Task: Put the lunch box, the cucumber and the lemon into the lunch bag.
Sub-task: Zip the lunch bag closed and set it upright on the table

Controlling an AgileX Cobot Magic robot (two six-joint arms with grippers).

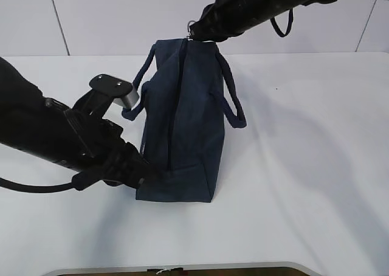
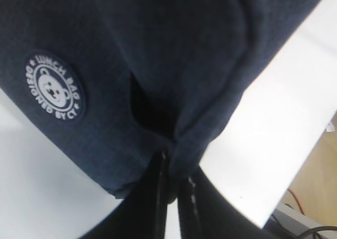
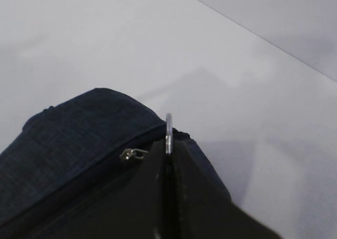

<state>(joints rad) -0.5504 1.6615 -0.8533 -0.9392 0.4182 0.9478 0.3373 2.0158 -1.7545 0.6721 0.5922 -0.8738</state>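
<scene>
The navy lunch bag [image 1: 182, 124] stands in the middle of the white table, its top zipper line running front to back. My left gripper [image 1: 141, 177] is shut on a fold of the bag's fabric at its near lower corner; the left wrist view shows the pinched fabric [image 2: 176, 160] and the round white logo [image 2: 55, 87]. My right gripper [image 1: 196, 34] is shut on the metal ring pull [image 3: 169, 131] at the bag's far top end, beside the zipper slider [image 3: 130, 154]. The lunch box, cucumber and lemon are out of view.
The bag's two loop handles [image 1: 234, 106] hang to either side. The white table [image 1: 304, 166] stretches right and left of the bag. A grey wall stands behind.
</scene>
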